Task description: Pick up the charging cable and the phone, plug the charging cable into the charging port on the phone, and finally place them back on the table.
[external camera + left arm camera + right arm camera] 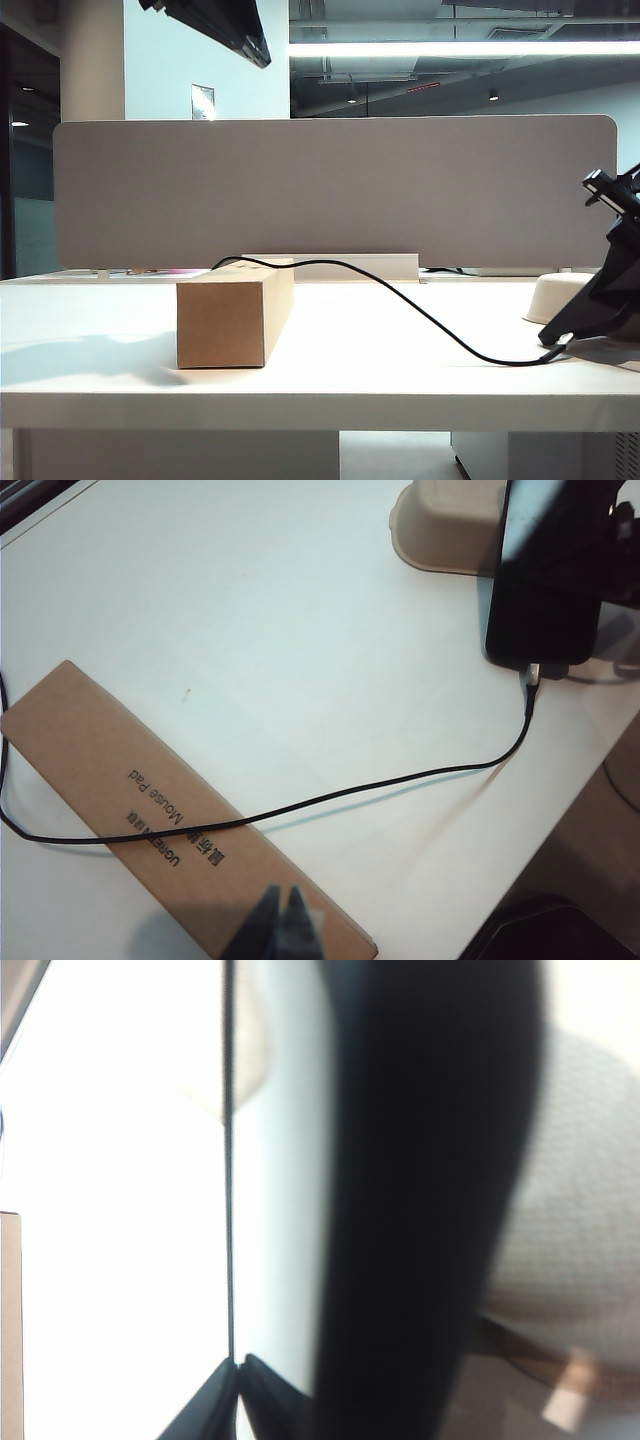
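Left gripper [282,920] jaws are pinched shut, empty, hovering over the cardboard box [150,810] printed "Mouse Pad". The charging cable [400,785] drapes across it, plugged into the phone [545,575], tilted by the beige tray [440,530]. Right gripper [238,1400]: can't tell.

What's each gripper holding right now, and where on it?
Left gripper shut, empty, above the cardboard box. Right gripper flanks the tilted phone by its edges, charging cable plugged in; whether it's clamped can't be told.
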### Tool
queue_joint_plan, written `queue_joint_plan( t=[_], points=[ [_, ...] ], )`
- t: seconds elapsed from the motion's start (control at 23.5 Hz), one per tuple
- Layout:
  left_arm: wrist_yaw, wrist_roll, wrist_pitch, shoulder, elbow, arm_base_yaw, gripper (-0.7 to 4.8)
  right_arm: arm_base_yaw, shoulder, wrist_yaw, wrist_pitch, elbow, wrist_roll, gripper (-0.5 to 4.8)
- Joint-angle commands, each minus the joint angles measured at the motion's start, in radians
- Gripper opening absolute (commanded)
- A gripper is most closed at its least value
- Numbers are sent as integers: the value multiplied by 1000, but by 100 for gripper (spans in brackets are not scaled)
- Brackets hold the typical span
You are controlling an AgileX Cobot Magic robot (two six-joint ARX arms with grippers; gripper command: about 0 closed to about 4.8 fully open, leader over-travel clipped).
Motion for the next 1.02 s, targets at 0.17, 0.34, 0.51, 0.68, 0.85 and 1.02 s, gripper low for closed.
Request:
queue_joint_plan(
  t=[0.17, 0.34, 0.51, 0.68, 0.85, 1.02],
  points=[
    [-3, 4, -16, -10, 2, -1, -6, 0, -2, 6, -95, 0, -7, 361],
    [-3, 7, -31, -15, 2, -1, -6, 0, -21, -22, -124, 0, -8, 378],
    [-3, 7, -42, -15, 2, -1, -6, 0, -76, -21, -176, -1, -16, 378],
    [-2, 10, -42, -15, 2, -1, -6, -8, -185, 0, -275, 0, -53, 378],
    [-2, 10, -47, -15, 2, -1, -6, -8, -290, 30, -387, -2, -110, 377],
    [-2, 10, -62, -15, -5, 0, -6, -8, -398, 52, -421, -14, -124, 356]
  ],
)
